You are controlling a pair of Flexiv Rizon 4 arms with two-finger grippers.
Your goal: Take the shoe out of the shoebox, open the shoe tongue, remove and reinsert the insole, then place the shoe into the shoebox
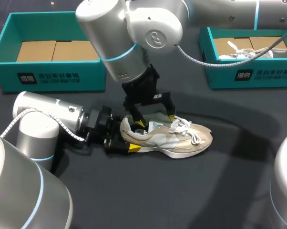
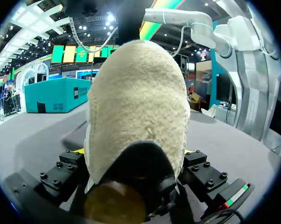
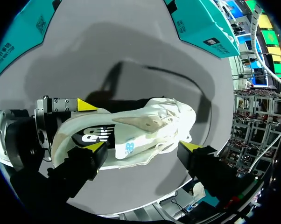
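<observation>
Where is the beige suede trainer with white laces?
The trainer lies centrally in the head view, heel clamped in the left tool, under the open right tool.

The table (image 1: 181,200) has a dark grey matte cloth surface spanning the frame, with soft shadows right of centre.

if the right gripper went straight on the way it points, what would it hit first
Probably the shoe: the right gripper points down at it, open fingers either side of its opening, though how close is unclear.
</observation>
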